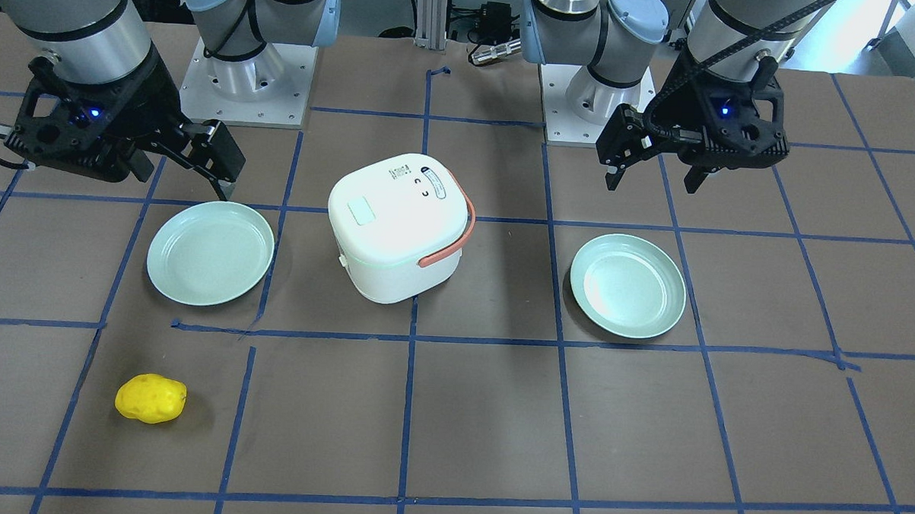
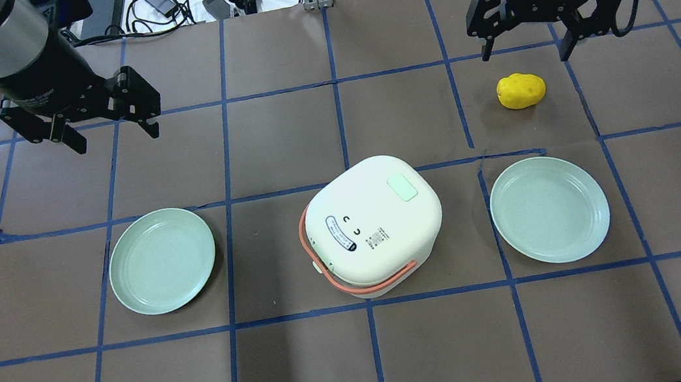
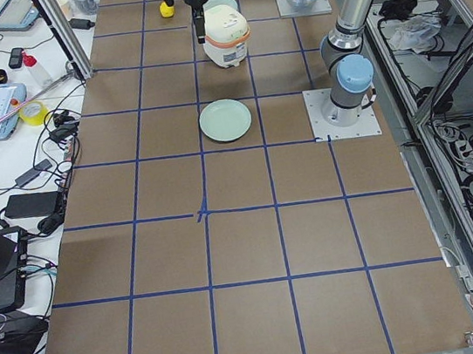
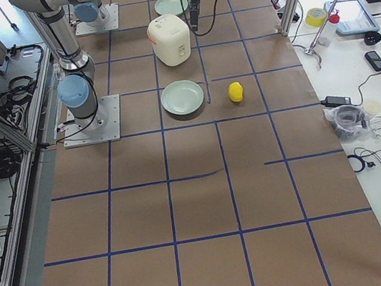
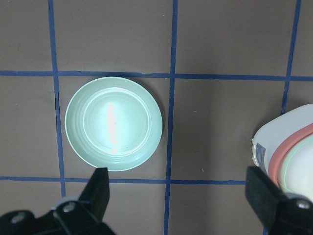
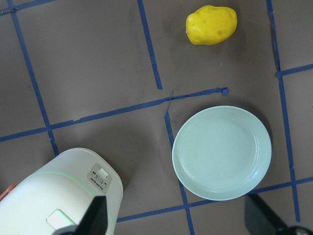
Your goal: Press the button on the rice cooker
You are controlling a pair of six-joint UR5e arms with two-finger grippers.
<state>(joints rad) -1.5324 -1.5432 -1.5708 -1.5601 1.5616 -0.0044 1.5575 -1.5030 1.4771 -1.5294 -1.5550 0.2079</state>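
Brown paper gridded with blue tape covers the counter (image 2: 311,366). From my desk I see the white rounded-square plastic rice cooker (image 2: 376,239) standing between my two tools, set back toward the robot's base from both. The left tool (image 2: 115,136) hangs with its fingers spread wide and nothing in them. The right tool (image 2: 525,53) is the same, wide and empty.

I judge the cooker to be light, stiff and smooth-shelled. It won't give under a fingertip, but a sideways shove could skate it across the paper. It needs no grasp, only a push, and I'd narrow the fingers first so one tip lands cleanly.

A salmon-coloured carry handle (image 1: 470,221) lies folded round the lid, mostly on the side facing the left tool. One pale green round plate (image 2: 162,260) lies base-side of the left tool. A second pale green round plate (image 2: 550,209) lies likewise by the right tool. Both sit apart from the cooker. A yellow potato-shaped lump (image 2: 521,90) sits just beyond the right tool.

I see two candidates for the button. One is a pale green rectangular pad (image 2: 402,187) on the lid, at the corner nearest the right tool. The other is a small grey control panel (image 6: 100,176) on the wall facing that tool. I can't tell which is meant, but the pad takes a straight downward press, which I judge safer.
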